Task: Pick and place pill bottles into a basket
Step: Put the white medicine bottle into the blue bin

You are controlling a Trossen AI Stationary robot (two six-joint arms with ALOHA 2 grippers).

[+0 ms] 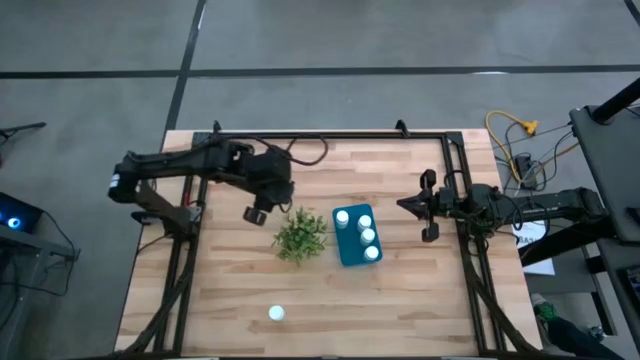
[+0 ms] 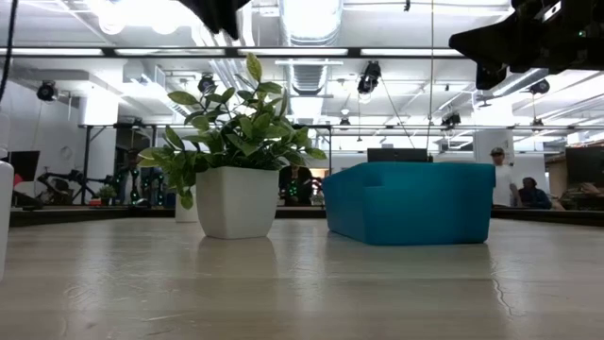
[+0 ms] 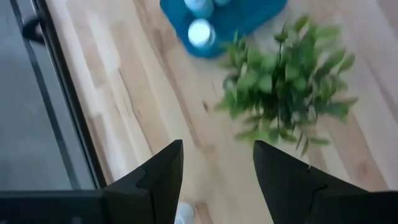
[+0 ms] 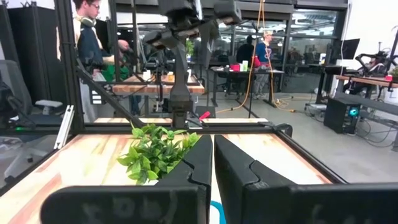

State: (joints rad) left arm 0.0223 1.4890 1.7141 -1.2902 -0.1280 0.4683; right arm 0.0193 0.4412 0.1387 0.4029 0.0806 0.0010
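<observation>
The teal basket (image 1: pixel 352 250) stands right of the table's middle with four white pill bottles (image 1: pixel 366 236) upright in it. It also shows in the low view (image 2: pixel 411 203) and in the left wrist view (image 3: pixel 249 15), with bottles inside. One more pill bottle (image 1: pixel 276 314) stands alone on the table near its near edge. My left gripper (image 1: pixel 255 213) hangs open and empty above the table, just left of the plant; its fingers show apart in the left wrist view (image 3: pixel 217 180). My right gripper (image 1: pixel 403 206) is shut and empty, right of the basket.
A bushy green plant (image 1: pixel 300 235) in a white pot (image 2: pixel 236 200) stands between my left gripper and the basket. A black frame (image 1: pixel 330 136) runs along the table's far edge and sides. People stand in the room beyond the table (image 4: pixel 90 37).
</observation>
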